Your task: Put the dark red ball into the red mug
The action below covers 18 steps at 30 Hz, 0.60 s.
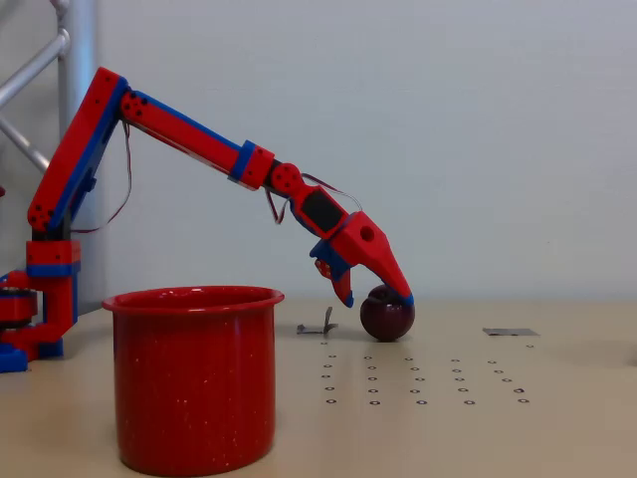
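- In the fixed view the red-and-blue arm (189, 134) reaches from its base at the left down toward the table (577, 378)
- The gripper (380, 295) sits at the dark red ball (386, 316), one finger on top of the ball toward its right side, the other hanging by its left side
- The jaws are spread around the top of the ball; a firm pinch cannot be told
- The ball rests on the table, well right of and behind the red mug (194, 378)
- The mug stands upright in the foreground at the left
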Each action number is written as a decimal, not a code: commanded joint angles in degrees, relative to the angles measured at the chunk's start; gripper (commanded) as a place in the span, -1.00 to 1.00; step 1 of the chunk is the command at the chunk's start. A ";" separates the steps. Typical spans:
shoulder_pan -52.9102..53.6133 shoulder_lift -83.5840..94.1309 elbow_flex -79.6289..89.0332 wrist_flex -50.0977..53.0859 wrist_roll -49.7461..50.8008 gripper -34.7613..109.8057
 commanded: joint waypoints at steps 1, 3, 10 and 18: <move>-0.88 2.11 -5.80 -1.32 0.09 0.15; -0.88 1.67 -6.15 -1.23 -0.26 0.14; -0.70 0.79 -6.68 -1.14 -1.32 0.11; -0.53 0.26 -7.03 -1.05 -2.02 0.08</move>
